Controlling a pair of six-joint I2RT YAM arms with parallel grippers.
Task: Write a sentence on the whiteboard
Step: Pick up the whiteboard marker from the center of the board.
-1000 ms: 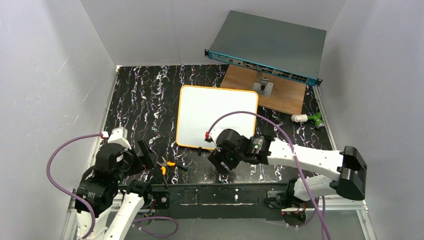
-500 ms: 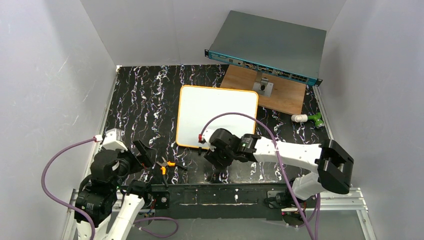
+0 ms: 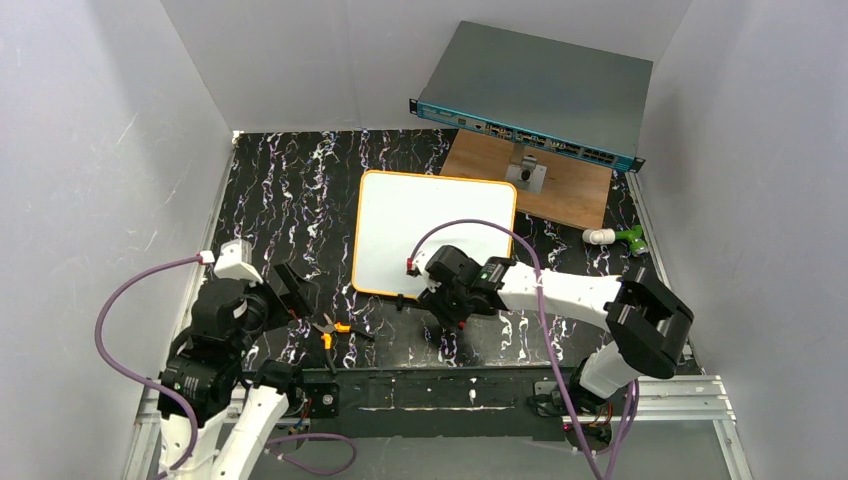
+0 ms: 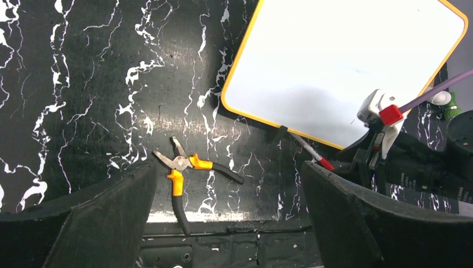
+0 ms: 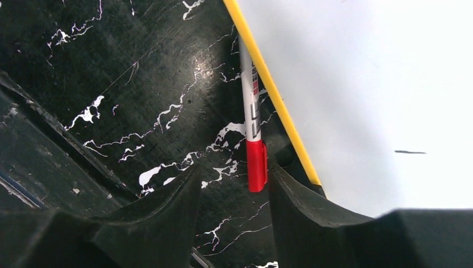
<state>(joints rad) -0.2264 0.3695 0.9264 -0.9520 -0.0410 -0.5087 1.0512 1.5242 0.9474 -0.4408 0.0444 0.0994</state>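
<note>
Right gripper (image 5: pixel 234 184) half-wide astride marker (image 5: pixel 249 111), red cap between fingers, contact unclear. Whiteboard (image 5: pixel 362 84) just beside marker, largely cut off. Left gripper (image 4: pixel 228 167) wide, apart from marker.

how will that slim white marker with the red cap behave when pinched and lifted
The slim white marker with the red cap looks rigid and light, so should lift without sagging. Its smooth round barrel may roll on the black marbled table, though the orange-rimmed whiteboard alongside should stop it. The right gripper straddles the cap end, so it may tilt.
</note>
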